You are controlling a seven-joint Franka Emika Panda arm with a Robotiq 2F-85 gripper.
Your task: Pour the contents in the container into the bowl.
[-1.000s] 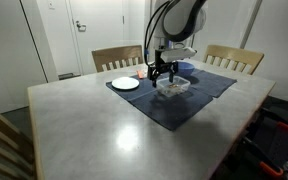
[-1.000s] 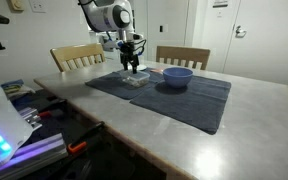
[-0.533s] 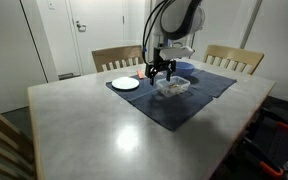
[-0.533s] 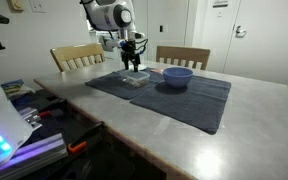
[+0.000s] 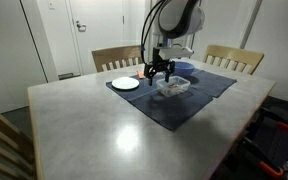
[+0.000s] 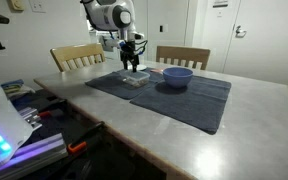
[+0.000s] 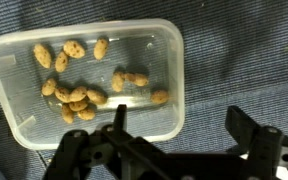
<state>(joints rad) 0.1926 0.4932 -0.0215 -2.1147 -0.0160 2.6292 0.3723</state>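
Container: clear, shallow rectangular plastic tub with rounded corners and a thin raised rim, sitting flat and upright on a dark blue cloth over the grey table. The weave of the cloth shows through the tub's floor.

Inside the tub are small tan oval pieces. Most are clustered at the near-left, a few lie along the far wall, and a couple are toward the right side. None are seen outside the tub.

Bowl: small, round, glossy blue, upright on the same cloth. In an exterior view it is just right of the container, close but not touching. What is inside the bowl cannot be told. A flat white plate lies at the cloth's left corner, left of the tub and apart from it.

Gripper points down over the container's near-right part with the jaws spread wide and nothing held. In the wrist view the left finger overlaps the tub's near rim, and the right finger is over bare cloth beyond the tub's right wall. So that wall and the near-right corner fall between the jaws. In both exterior views the fingertips are low, right above the tub; whether they touch it cannot be told.
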